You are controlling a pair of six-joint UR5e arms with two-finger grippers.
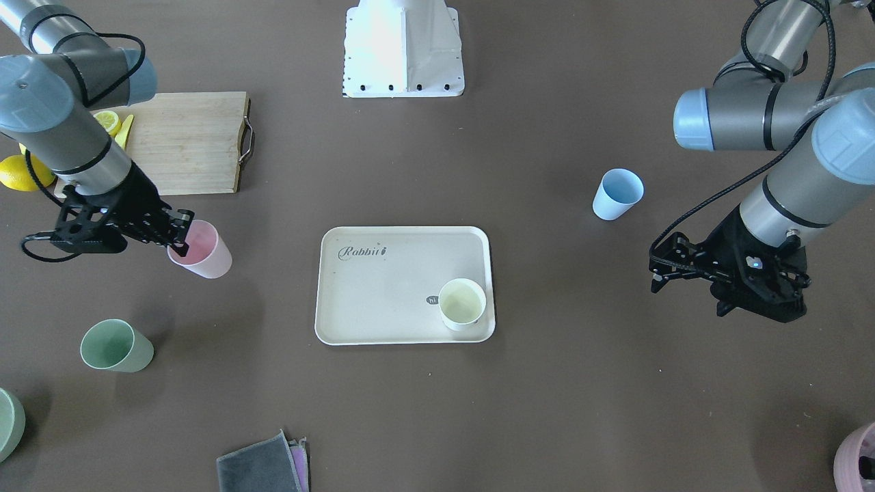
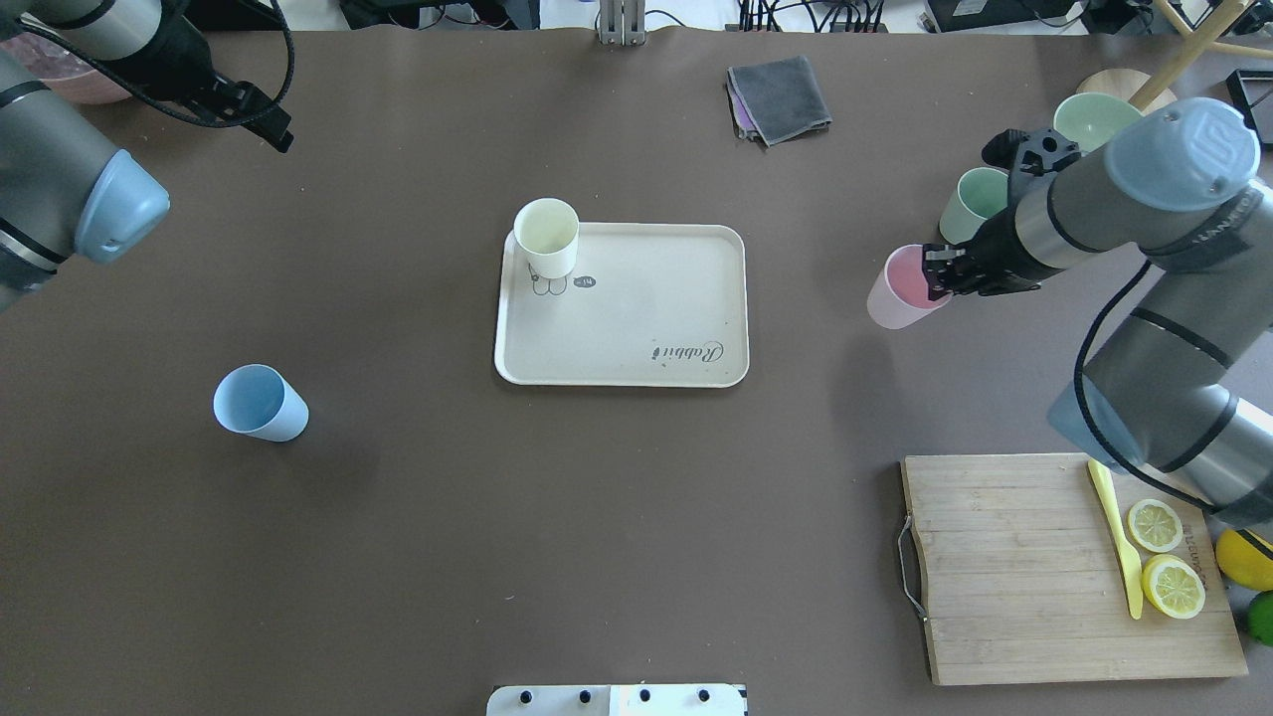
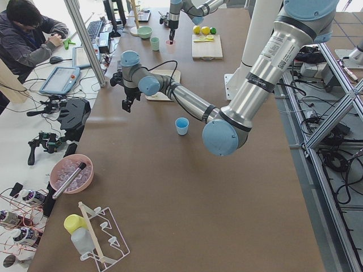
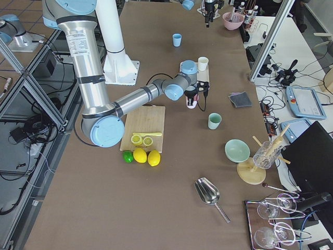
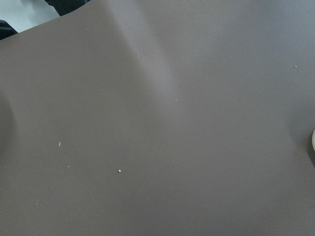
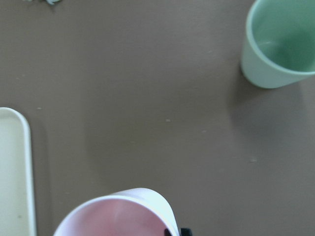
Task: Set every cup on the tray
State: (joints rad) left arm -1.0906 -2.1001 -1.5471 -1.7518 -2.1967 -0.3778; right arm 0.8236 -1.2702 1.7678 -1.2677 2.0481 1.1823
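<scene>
My right gripper (image 1: 181, 232) is shut on the rim of the pink cup (image 1: 205, 253), holding it tilted a little above the table, right of the tray (image 2: 656, 308) in the overhead view. The pink cup's rim fills the bottom of the right wrist view (image 6: 118, 216), with the tray's edge (image 6: 12, 172) at the left. The cream cup (image 2: 547, 237) stands upright in a corner of the tray. The sage green cup (image 2: 975, 199) stands on the table just beyond the right gripper (image 2: 933, 273). The light blue cup (image 2: 259, 403) stands alone on the left half. My left gripper (image 1: 655, 273) hangs open and empty.
A wooden cutting board (image 2: 1014, 567) with lemon halves and a yellow knife lies at the near right. A green bowl (image 2: 1089, 114) sits behind the green cup. A folded grey cloth (image 2: 781, 94) lies at the far edge. A pink bowl (image 1: 858, 458) sits at the far left corner.
</scene>
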